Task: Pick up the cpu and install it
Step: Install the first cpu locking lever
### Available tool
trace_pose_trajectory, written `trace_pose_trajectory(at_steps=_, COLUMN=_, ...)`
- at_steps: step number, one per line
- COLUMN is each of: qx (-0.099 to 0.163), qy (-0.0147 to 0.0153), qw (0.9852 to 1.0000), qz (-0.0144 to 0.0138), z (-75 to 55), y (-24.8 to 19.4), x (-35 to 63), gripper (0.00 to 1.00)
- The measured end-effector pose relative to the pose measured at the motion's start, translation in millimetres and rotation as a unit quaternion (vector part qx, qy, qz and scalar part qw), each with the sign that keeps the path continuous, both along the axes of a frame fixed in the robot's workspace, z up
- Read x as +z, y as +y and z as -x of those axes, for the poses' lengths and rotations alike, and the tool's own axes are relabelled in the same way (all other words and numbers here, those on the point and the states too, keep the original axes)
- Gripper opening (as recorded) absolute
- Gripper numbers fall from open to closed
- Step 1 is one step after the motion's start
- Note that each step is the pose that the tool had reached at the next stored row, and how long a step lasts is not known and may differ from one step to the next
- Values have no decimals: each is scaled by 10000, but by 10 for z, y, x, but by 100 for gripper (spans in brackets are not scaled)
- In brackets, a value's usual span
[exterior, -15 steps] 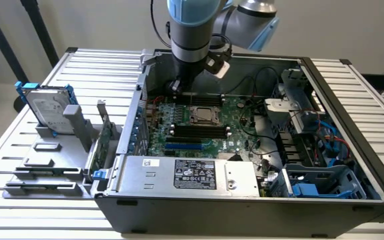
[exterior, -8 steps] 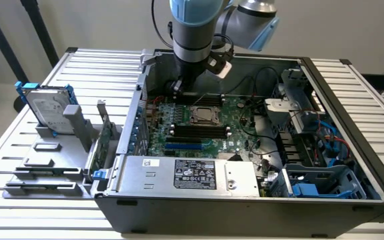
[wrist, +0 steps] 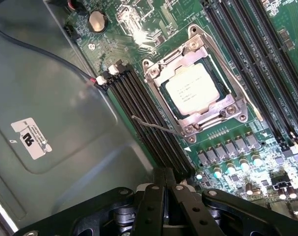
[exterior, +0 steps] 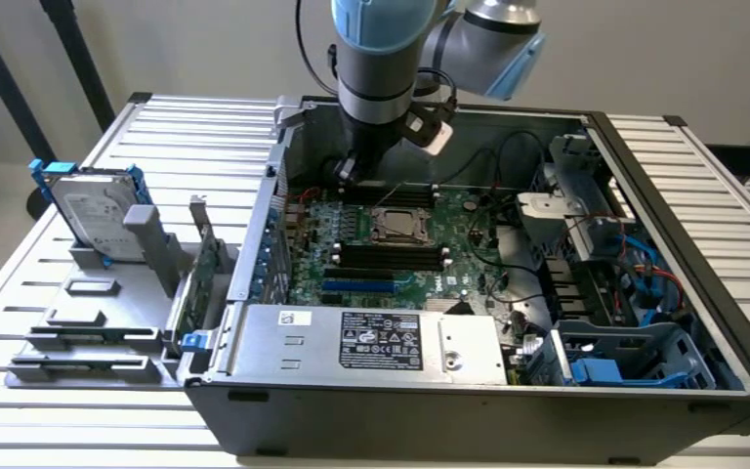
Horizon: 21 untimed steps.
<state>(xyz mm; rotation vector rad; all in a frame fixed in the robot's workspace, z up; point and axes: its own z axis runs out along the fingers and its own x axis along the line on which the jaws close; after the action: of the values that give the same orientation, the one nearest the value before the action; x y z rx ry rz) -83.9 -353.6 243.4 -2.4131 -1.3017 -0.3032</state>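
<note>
My fingers [wrist: 152, 209] are pressed together, pinching nothing, their bases cut off at the frame edge. The cpu [wrist: 193, 88] sits in its socket [wrist: 151, 69] on the motherboard [wrist: 266, 29]; its lettering is unreadable.

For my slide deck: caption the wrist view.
Shut gripper above the memory slots, beside the cpu seated in its motherboard socket.

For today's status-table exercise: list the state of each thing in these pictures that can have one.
cpu: seated inside the socket frame.
end effector: shut, empty, over the board.
case: side open.
hard drive: upright in its stand, outside the case.
card: upright beside the case.
</note>
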Motion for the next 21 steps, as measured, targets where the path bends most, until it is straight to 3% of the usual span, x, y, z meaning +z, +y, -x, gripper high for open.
trace_pose_trajectory(at_steps=7, qx=0, qy=-2, qw=10000, qz=10, z=0, y=-17, x=-37, gripper=11)
trace_pose_trajectory(at_steps=10, qx=0, qy=-15, qw=10000, qz=58, z=0, y=-16, x=-56, gripper=11)
trace_pose_trajectory(at_steps=14, qx=0, qy=-48, qw=9998, qz=167, z=0, y=-17, x=-85, gripper=11)
trace_pose_trajectory(at_steps=16, qx=-1, qy=-63, qw=9998, qz=209, z=0, y=-16, x=-101, gripper=11)
trace_pose_trajectory(at_steps=18, qx=0, qy=-76, qw=9997, qz=228, z=-3, y=-16, x=-120, gripper=11)
trace_pose_trajectory(at_steps=21, qx=-2, qy=-81, qw=9997, qz=233, z=-8, y=-14, x=-147, gripper=11)
